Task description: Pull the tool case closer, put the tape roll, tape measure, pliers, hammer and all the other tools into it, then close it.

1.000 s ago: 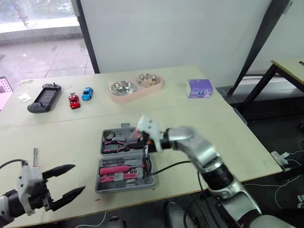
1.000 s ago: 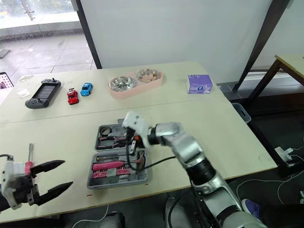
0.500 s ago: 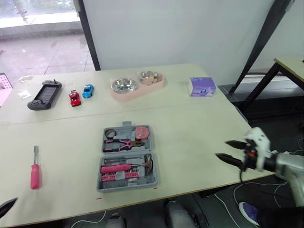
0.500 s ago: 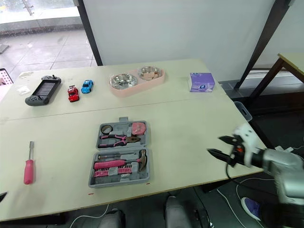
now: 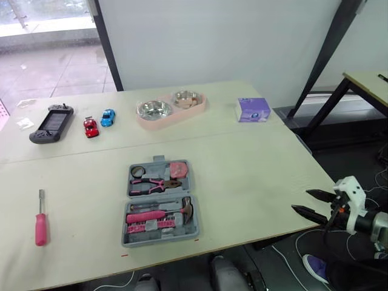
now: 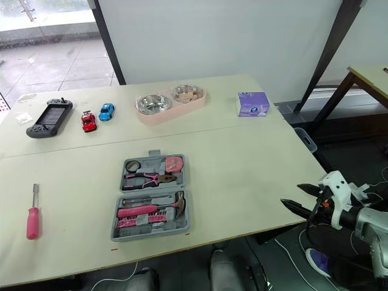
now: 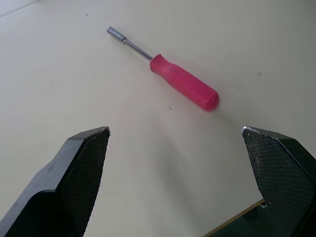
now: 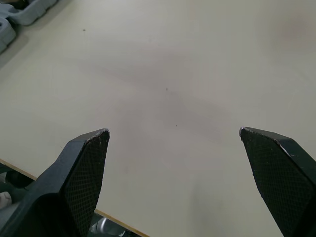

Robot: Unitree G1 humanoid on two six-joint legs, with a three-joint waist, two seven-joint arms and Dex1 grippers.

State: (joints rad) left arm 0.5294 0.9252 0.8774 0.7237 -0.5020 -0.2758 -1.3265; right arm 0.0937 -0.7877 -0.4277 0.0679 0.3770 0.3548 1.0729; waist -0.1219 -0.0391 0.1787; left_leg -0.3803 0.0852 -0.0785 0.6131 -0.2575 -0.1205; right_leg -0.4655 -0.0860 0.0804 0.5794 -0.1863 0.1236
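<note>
Left wrist view: left gripper (image 7: 175,132) gapes wide, empty, facing the screwdriver (image 7: 183,89). Right gripper (image 5: 301,200) likewise spread, empty. Closing the case (image 5: 159,206) now would strand the screwdriver.

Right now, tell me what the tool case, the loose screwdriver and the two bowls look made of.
Tool case: matte grey moulded plastic, judging by its formed compartments. Screwdriver: glossy pink handle, probably plastic; bare shiny metal shaft. Bowls: likely stainless steel, mirror-bright, sitting in a matte pink holder, perhaps plastic.

Tool case (image 8: 19,15) cut by right wrist view edge; small bits (image 5: 150,227) indistinct.
</note>
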